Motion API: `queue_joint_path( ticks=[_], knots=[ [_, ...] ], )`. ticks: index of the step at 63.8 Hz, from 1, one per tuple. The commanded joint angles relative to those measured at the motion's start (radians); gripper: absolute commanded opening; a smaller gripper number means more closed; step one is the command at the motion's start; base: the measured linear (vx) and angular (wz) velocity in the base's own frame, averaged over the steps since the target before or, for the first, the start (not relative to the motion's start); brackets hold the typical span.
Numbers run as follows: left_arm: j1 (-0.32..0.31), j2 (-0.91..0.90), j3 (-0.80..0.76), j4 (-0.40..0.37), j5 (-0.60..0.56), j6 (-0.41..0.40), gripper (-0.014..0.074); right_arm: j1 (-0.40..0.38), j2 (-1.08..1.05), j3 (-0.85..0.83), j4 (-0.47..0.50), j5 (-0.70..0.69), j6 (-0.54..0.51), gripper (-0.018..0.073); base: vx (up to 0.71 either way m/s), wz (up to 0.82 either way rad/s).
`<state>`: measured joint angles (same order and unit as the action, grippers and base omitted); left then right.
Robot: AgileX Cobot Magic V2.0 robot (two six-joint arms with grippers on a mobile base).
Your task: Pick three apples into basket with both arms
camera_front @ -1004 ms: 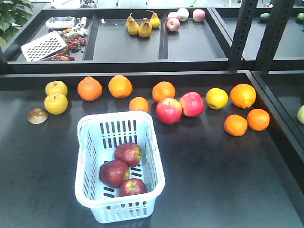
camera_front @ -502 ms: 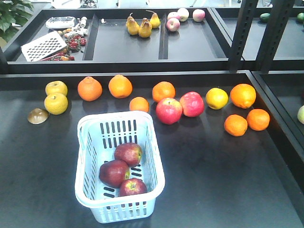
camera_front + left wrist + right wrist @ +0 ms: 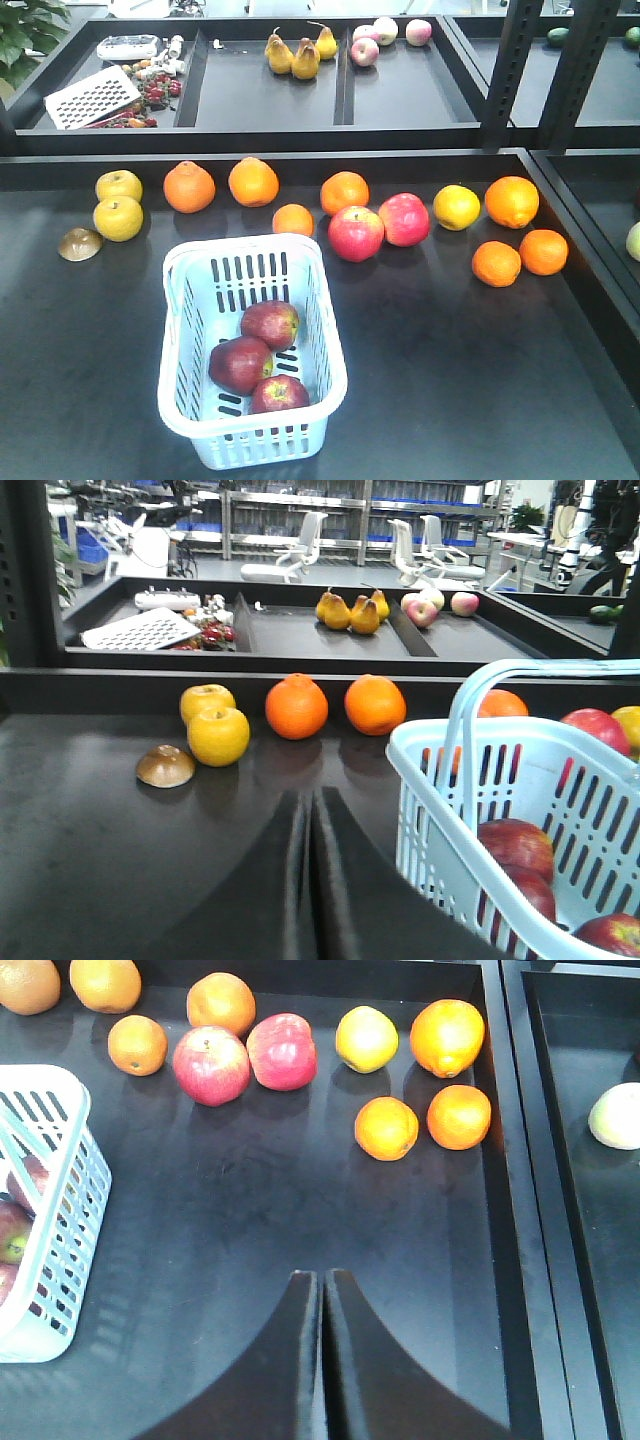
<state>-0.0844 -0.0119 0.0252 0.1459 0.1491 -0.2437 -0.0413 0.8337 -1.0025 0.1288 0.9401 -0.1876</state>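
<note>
All 3 apples [image 3: 258,362] are seen lying together inside the basket [image 3: 325,330], which is set on the dark table [image 3: 480,380]. The left gripper [image 3: 308,880] is held fully closed and empty beside the basket. The right gripper [image 3: 322,1355] is likewise pressed together, nothing gripped.

Bright, even overhead light; soft shadows; faint tabletop [image 3: 450,350] sheen; sharp focus
</note>
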Motion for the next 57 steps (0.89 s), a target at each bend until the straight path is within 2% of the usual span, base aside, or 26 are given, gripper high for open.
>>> queue_joint_path(
  ticks=[1,50,57],
  knots=[
    [0.002,-0.016,0.006,-0.010,-0.086,0.012,-0.0006,-0.005,-0.003,-0.024,0.005,-0.058,-0.003,-0.0008,0.00,0.00],
    [0.002,-0.016,0.006,-0.010,-0.086,0.012,-0.0006,-0.005,-0.003,-0.024,0.008,-0.061,-0.003,-0.0008,0.00,0.00],
    [0.002,-0.016,0.006,-0.010,-0.086,0.012,-0.0006,-0.005,-0.014,0.012,-0.023,-0.078,-0.003,-0.0008,0.00,0.00]
  ],
)
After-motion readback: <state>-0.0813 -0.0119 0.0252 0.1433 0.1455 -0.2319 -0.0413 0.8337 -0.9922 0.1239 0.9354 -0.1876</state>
